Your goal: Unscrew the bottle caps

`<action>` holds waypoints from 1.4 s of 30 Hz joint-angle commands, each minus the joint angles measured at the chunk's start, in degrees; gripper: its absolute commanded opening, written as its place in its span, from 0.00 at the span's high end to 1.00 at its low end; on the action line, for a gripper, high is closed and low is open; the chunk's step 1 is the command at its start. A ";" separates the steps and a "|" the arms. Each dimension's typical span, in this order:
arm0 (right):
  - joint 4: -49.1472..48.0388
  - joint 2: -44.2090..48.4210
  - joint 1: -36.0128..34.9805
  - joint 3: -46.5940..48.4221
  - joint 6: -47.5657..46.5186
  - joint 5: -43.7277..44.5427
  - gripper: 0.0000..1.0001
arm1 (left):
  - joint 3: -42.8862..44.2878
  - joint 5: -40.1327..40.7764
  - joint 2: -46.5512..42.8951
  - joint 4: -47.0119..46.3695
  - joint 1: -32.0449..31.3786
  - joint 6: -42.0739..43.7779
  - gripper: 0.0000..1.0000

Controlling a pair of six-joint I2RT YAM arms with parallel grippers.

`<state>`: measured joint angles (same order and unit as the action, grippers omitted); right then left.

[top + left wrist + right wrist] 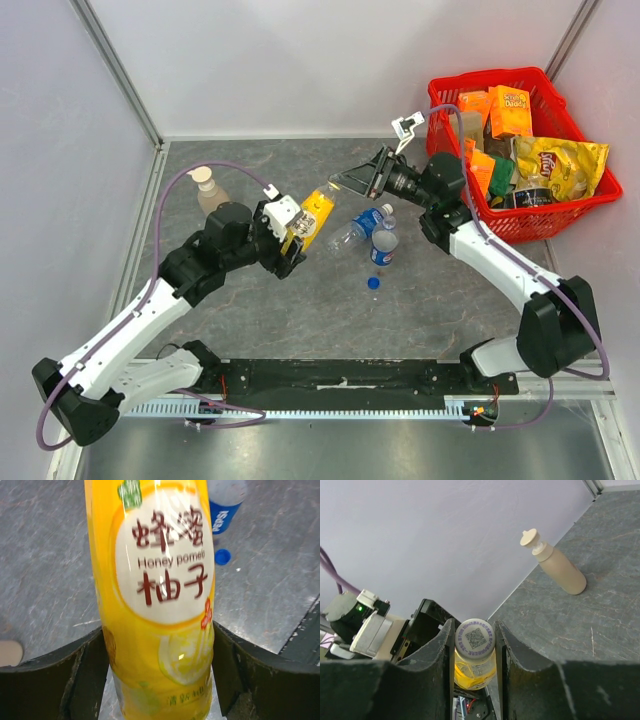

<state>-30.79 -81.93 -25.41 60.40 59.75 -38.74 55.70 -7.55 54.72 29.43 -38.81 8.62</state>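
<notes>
The soap bottle (207,190) at the far left stands well apart from the work and plays no part in it. The left tool (157,630) is opening around the juice bottle's lower body, one finger to each side of the label. The right tool holds the bottle by its cap, tilted above the counter (300,330). The bottle's white cap (474,637) points toward the right arm. The right tool (474,630) is closed narrowly on that cap, with its fingers bearing on opposite sides of the rim.

We judge the step in hand to be turning this cap off. To do it well:

- We align the right wrist's turning axis with the bottle's neck, so the cap turns without bending the bottle sideways.
- We hold the body firmly enough that it does not spin with the cap, since the smooth label looks likely to slip.
- We pull away only once the thread is free.

Below the right tool, two clear bottles (358,228) rest on the counter, and a blue cap (373,283) lies loose near them. The one lying on its side carries a white cap; the upright one appears to have none. The basket (540,215) at the far right is not involved.
</notes>
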 commanded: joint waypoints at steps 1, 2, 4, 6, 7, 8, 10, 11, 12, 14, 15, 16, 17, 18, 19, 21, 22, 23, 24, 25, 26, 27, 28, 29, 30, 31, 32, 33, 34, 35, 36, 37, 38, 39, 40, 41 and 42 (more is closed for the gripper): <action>-0.59 3.97 -0.69 -0.72 -3.14 -2.04 1.00 | 4.94 -7.47 1.09 -2.89 -0.04 0.61 0.19; -0.68 4.32 -0.78 -0.98 -3.23 -2.13 1.00 | 5.38 -8.26 1.35 -2.89 0.05 0.52 0.19; -0.86 4.85 -0.78 -1.34 -3.32 -2.04 1.00 | 6.43 -9.67 2.23 -2.89 0.05 0.25 0.18; -1.21 5.46 -0.87 -1.69 -3.15 -1.87 1.00 | 7.31 -10.20 3.11 -2.71 -0.04 0.08 0.18; -1.38 5.64 -0.87 -1.95 -3.14 -1.86 1.00 | 7.84 -10.12 3.72 -2.36 -0.04 -0.01 0.19; -1.47 5.90 -0.87 -2.04 -3.06 -1.60 1.00 | 8.19 -10.11 4.25 -2.10 -0.04 -0.01 0.19; -1.38 6.60 -0.87 -2.22 -2.88 -1.08 1.00 | 8.72 -9.94 5.13 -1.40 0.05 -0.10 0.20; -1.38 6.87 -0.87 -2.48 -2.97 -0.90 1.00 | 8.72 -9.76 5.48 -1.13 0.13 -0.10 0.21; -1.38 7.13 -0.87 -2.57 -2.79 -0.64 1.00 | 8.81 -9.59 5.57 -0.87 0.05 0.08 0.21; -1.56 7.66 -0.87 -3.01 -2.53 -0.02 1.00 | 8.81 -8.98 6.01 -0.52 0.05 0.08 0.23; -1.65 7.75 -0.87 -3.27 -2.18 0.33 1.00 | 8.81 -8.80 6.10 -0.43 0.05 -0.01 0.23; -2.34 8.01 -0.87 -3.53 -1.92 0.51 1.00 | 8.72 -8.80 6.19 -0.43 0.05 -0.18 0.23; -2.96 8.10 -0.87 -3.97 -1.48 0.51 1.00 | 8.72 -8.97 6.36 -0.51 0.13 -0.19 0.23; -3.75 8.28 -0.87 -4.32 -0.95 0.51 1.00 | 8.63 -8.97 6.54 -0.43 -0.04 -0.27 0.23; -4.54 8.37 -0.87 -4.50 -0.51 0.51 1.00 | 8.63 -8.97 6.71 -0.43 -0.04 -0.27 0.23; -4.90 8.63 -0.87 -4.68 -0.24 0.60 1.00 | 8.55 -8.97 7.07 -0.25 0.05 -0.36 0.23; -4.90 8.63 -0.78 -4.77 -0.16 0.60 1.00 | 8.55 -8.80 7.33 -0.16 0.05 -0.19 0.25; -4.90 8.72 -0.87 -4.77 -0.24 0.60 1.00 | 8.63 -8.71 7.42 0.01 -0.04 -0.19 0.28; -4.90 8.89 -0.87 -4.85 -0.33 0.60 1.00 | 8.63 -8.88 7.51 0.19 0.05 -0.19 0.30; -4.81 8.89 -0.78 -4.94 -0.33 0.68 1.00 | 8.63 -8.80 7.59 0.28 0.05 -0.10 0.33; -4.81 9.15 -0.87 -5.03 -0.51 0.86 1.00 | 8.72 -8.80 7.68 0.36 0.05 -0.01 0.36; -4.55 9.16 -0.87 -5.12 -0.77 0.86 1.00 | 8.81 -8.80 7.68 0.45 0.05 -0.01 0.42; -4.46 9.24 -0.87 -5.12 -1.03 0.86 1.00 | 8.81 -8.88 7.68 0.54 0.05 -0.01 0.50; -4.37 9.25 -0.87 -5.29 -1.38 0.86 1.00 | 8.81 -8.88 7.60 0.63 0.05 0.08 0.54; -4.46 9.25 -0.87 -5.38 -1.73 0.86 1.00 | 8.81 -8.88 7.42 0.72 0.05 -0.10 0.54; -4.72 9.07 -0.87 -5.56 -1.91 0.69 1.00 | 8.81 -9.06 7.42 0.72 -0.13 -0.01 0.54; -5.42 8.98 -0.78 -5.73 -1.91 0.34 1.00 | 8.90 -9.23 7.25 0.98 0.05 -0.10 0.55; -6.21 8.89 -0.78 -5.99 -1.83 -0.10 1.00 | 8.98 -9.50 7.24 0.98 0.05 -0.18 0.55; -6.83 8.89 -0.78 -6.17 -1.83 -0.45 1.00 | 8.99 -10.02 7.07 1.07 0.05 -0.10 0.55; -7.53 8.89 -0.87 -6.35 -2.00 -0.81 1.00 | 9.07 -10.64 6.81 1.15 0.05 -0.10 0.56; -8.14 8.72 -0.87 -6.52 -2.09 -1.24 1.00 | 9.07 -11.34 6.63 1.24 -0.04 -0.10 0.57; -8.76 8.89 -0.78 -6.52 -2.18 -1.60 1.00 | 9.07 -12.30 6.37 1.33 0.05 -0.01 0.57; -9.29 8.98 -0.87 -6.61 -2.26 -2.04 1.00 | 9.07 -13.27 6.28 1.33 -0.04 0.08 0.58; -9.99 8.98 -0.87 -6.61 -2.44 -2.65 1.00 | 8.99 -14.50 6.02 1.33 0.05 0.17 0.59; -10.78 9.16 -0.87 -6.70 -2.35 -3.09 1.00 | 8.90 -15.90 5.75 1.33 -0.04 0.25 0.60; -11.31 9.16 -0.78 -6.79 -2.53 -3.79 1.00 | 8.90 -17.57 5.66 1.33 -0.04 0.34 0.62; -12.36 9.33 -0.78 -6.88 -2.53 -4.49 1.00 | 8.90 -18.54 5.40 1.33 0.05 0.34 0.66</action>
<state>-35.64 -75.05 -26.06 53.47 57.41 -39.51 62.63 -18.28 61.80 30.44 -38.61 8.47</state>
